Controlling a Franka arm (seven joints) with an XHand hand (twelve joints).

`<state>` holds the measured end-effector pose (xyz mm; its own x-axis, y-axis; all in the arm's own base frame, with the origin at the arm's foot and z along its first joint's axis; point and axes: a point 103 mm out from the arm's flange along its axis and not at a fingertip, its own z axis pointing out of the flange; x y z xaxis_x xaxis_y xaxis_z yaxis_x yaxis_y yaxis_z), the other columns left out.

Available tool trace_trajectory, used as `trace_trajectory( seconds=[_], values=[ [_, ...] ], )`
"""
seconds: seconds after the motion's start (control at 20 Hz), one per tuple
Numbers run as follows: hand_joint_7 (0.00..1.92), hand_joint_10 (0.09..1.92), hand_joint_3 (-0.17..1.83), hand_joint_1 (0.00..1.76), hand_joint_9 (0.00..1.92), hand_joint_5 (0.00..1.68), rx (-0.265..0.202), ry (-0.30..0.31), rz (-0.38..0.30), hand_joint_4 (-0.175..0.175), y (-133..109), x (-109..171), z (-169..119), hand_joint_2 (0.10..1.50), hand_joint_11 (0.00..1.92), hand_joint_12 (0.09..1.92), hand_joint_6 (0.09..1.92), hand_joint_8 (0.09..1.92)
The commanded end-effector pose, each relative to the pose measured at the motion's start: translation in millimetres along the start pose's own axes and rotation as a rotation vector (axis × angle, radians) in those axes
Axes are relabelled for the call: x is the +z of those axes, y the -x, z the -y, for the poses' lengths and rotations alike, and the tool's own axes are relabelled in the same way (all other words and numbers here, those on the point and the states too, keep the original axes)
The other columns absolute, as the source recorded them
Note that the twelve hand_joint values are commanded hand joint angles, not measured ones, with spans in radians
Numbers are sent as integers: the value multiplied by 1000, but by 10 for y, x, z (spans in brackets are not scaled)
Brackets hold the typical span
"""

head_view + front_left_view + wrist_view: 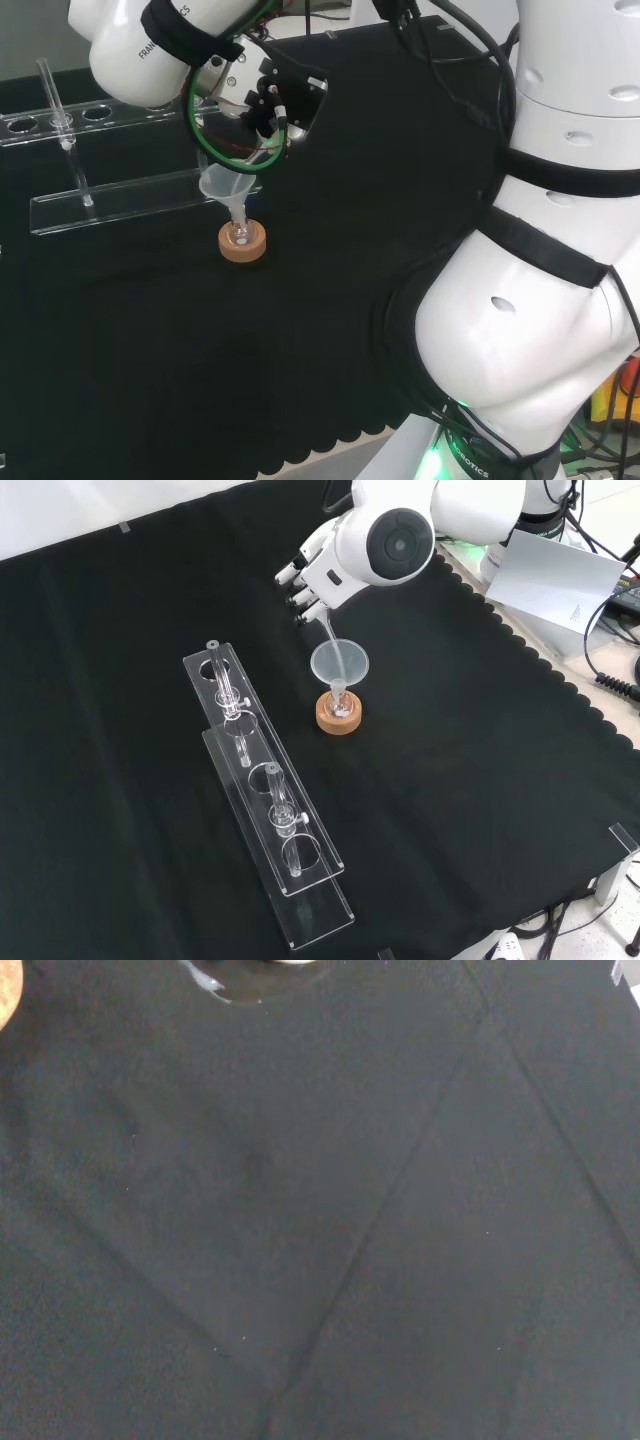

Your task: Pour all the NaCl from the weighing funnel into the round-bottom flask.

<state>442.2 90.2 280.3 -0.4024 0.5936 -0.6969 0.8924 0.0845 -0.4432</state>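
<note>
A small round-bottom flask (240, 236) (339, 706) stands on a cork ring (243, 246) (338, 718) near the cloth's middle. A clear plastic funnel (224, 185) (339, 660) sits in its neck. The hand (268, 98) (312, 572) hovers just above the funnel, fingers curled round a slim clear weighing funnel (328, 632) (262, 155). That piece tilts down, with its lower end inside the plastic funnel's bowl. I cannot make out any powder. In the wrist view a bit of cork ring (6, 992) and a clear rim (225, 985) show at the edge.
Clear acrylic racks (268, 798) (120, 200) with a few glass tubes lie beside the flask, on the left in both the front and head views. The cloth's scalloped edge (520, 630) runs behind the arm. Bare black cloth (320, 1220) surrounds the flask.
</note>
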Motion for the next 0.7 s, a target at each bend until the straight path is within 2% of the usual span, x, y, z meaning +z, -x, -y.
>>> trace_trajectory(
  seconds=[0.05,0.25,0.5,0.6,0.7],
  values=[
    [1193,220,-175,1095,1307,1172,-5,10,18,148,18,-30,2,1111,874,1012,721,429],
    [1192,219,-175,1095,1307,1172,-22,19,66,149,-75,-93,-13,1111,873,1013,721,429],
    [1192,218,-175,1095,1307,1172,-17,18,101,150,-47,-56,-8,1111,872,1013,721,428],
    [1192,218,-175,1095,1308,1172,-7,9,177,150,-67,-51,6,1111,871,1013,721,428],
    [1192,217,-175,1094,1308,1172,-5,2,201,150,-94,-71,8,1111,871,1013,721,428]
  ],
)
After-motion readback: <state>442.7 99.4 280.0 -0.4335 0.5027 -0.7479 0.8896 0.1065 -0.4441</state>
